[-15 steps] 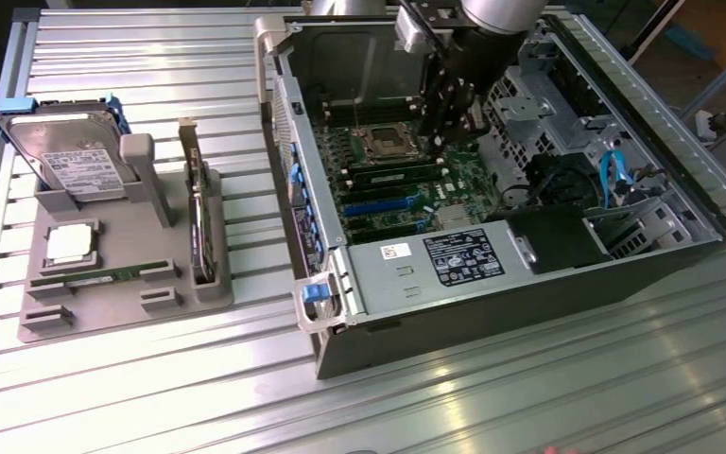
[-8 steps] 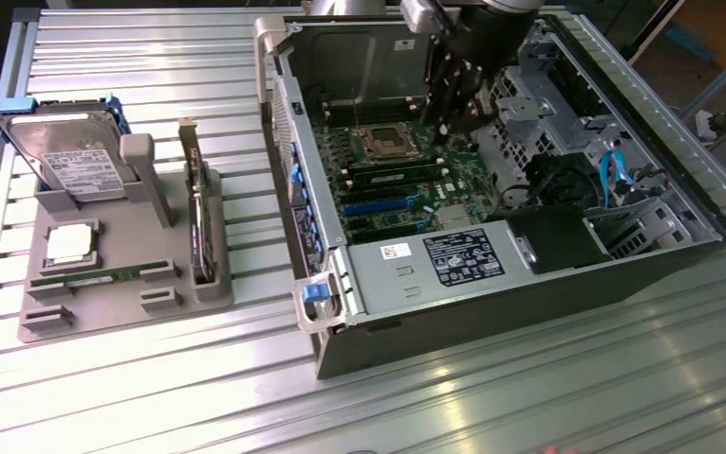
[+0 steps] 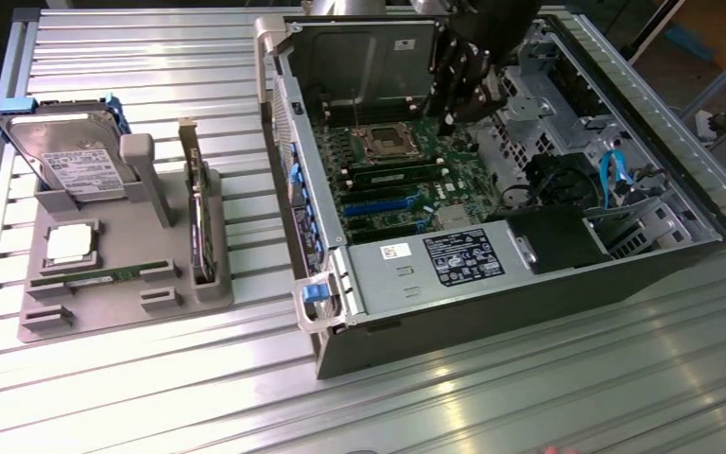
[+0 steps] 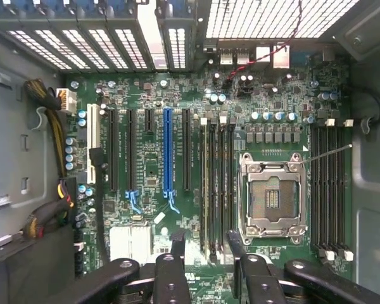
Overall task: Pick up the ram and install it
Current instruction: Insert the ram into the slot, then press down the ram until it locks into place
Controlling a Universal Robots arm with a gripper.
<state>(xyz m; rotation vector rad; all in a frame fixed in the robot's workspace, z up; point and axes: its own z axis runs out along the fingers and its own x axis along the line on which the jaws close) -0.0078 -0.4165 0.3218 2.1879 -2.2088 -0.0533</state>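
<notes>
The ram (image 3: 86, 277) is a thin green stick lying flat in a slot along the front of the grey holder (image 3: 212, 298), on the exterior view's left. My gripper (image 3: 468, 95) hangs over the open computer case (image 3: 490, 312) on the exterior view's right, far from the ram. In the wrist view my gripper (image 4: 206, 244) is open, with nothing between its dark fingers (image 4: 177, 244). It looks straight down on the green motherboard (image 4: 152, 171). The long black memory slots (image 4: 218, 183) run between the fingertips, beside the empty CPU socket (image 4: 271, 197).
The holder also carries a hard drive (image 3: 67, 156) standing upright, a square silver chip (image 3: 71, 241) and a dark upright expansion card (image 3: 197, 222). Inside the case are a silver-grey power supply (image 3: 464, 255), cables (image 3: 615, 180) and metal walls. A ribbed metal table (image 3: 148, 397) lies underneath.
</notes>
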